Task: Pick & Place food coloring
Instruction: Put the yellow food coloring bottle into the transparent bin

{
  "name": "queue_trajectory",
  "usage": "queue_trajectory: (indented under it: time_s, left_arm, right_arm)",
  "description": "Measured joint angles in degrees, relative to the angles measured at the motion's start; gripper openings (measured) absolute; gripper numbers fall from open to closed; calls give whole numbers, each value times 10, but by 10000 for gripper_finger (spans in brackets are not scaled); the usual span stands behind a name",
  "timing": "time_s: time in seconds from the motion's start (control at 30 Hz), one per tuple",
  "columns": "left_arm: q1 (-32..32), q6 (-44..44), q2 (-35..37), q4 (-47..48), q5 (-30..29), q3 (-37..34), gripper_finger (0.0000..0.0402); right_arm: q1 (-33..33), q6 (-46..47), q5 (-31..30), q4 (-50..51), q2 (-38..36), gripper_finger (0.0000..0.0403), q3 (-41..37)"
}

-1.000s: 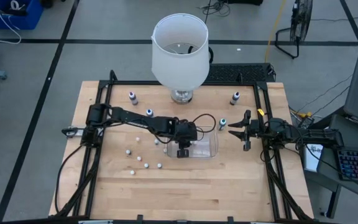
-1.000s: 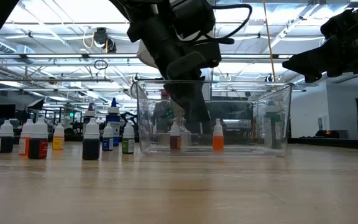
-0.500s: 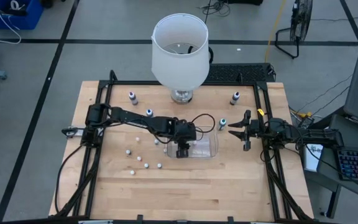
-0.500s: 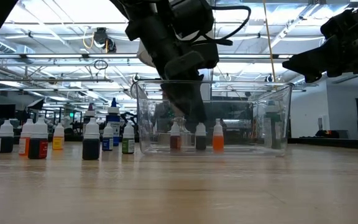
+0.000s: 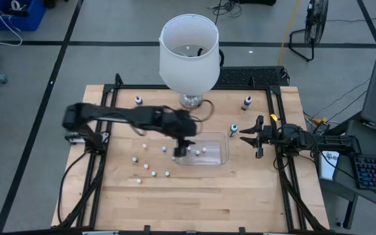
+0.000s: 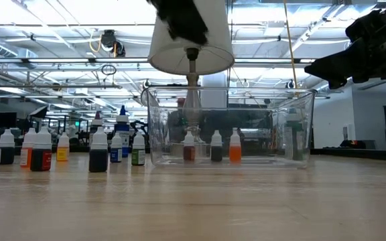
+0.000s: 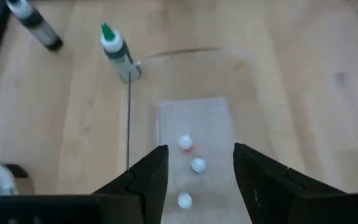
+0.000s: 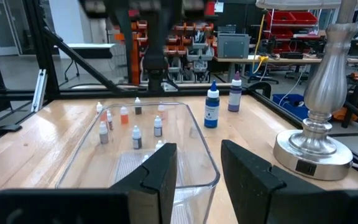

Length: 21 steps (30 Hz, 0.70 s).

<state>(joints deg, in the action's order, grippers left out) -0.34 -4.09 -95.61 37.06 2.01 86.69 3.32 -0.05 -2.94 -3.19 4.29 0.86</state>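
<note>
The food coloring bottles are tiny droppers. Three stand upright on the floor of the clear tub: a brown-red one, a dark one and an orange one. Several others stand on the table left of the tub. My left gripper is open and hovers above the tub's left end, the three caps below its fingers. My right gripper is open and waits in the air right of the tub, also in its wrist view.
A lamp with a big white shade stands at the table's far edge, behind the tub. A teal-capped bottle stands by the tub's far right corner. Single bottles stand near the far edge. Bare wood lies along the near edge.
My left gripper let go of the dark bottle inside the tub, leaving it upright between the brown-red and orange ones. It then rose quickly out of the tub and drew slightly toward the table's left. The right arm kept still.
</note>
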Motion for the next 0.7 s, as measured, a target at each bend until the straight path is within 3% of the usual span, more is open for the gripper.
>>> queue_trajectory:
  time_s: [0.4, 0.57, 0.7]
  left_arm:
    - [19, -31, 224, -236, -6, -404, 184]
    - [35, -3, 269, -176, -53, -468, 184]
    - [44, 58, 267, -111, -32, -469, 184]
  right_arm:
    - [0, 0, 0, 0, 2, 114, 0]
    - [0, 0, 0, 1, 2, 114, 0]
    - [0, 0, 0, 1, 2, 114, 0]
